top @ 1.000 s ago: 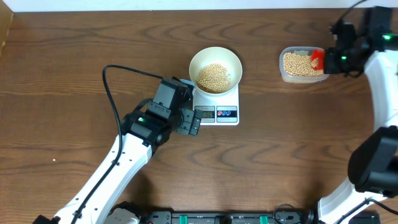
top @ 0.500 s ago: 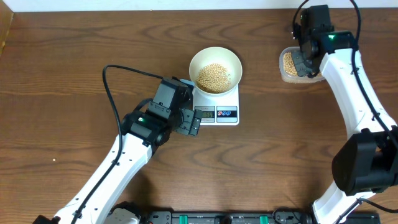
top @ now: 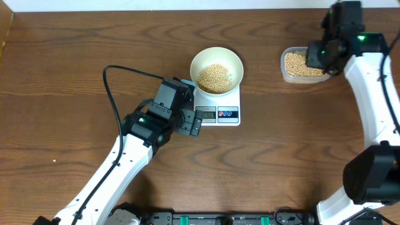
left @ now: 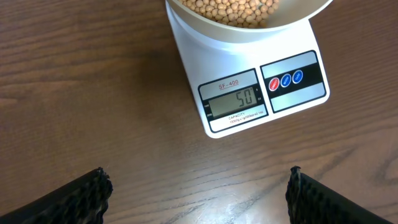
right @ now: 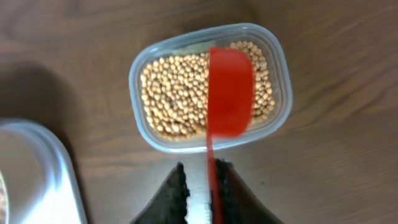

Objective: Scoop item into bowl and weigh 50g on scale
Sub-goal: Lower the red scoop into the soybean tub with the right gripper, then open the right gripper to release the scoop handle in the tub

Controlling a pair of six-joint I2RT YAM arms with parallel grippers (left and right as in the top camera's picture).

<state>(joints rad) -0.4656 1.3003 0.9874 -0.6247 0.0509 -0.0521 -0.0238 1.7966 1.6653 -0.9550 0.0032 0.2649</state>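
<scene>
Table (top: 75,37): dark brown wood-grain top, one flat surface. Resting directly on it: one white rectangular scale (top: 226,114) near the centre, and one clear plastic tub (top: 300,80) well apart, toward the far right edge.

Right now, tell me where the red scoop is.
In the right wrist view, the red scoop is over the beans in the clear tub, its handle between the fingers of the right gripper. Overhead, that tub sits right of the bowl.

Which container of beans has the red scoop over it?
The clear plastic tub at the right, red scoop over its beans; the white bowl sits on the scale without one.
</scene>
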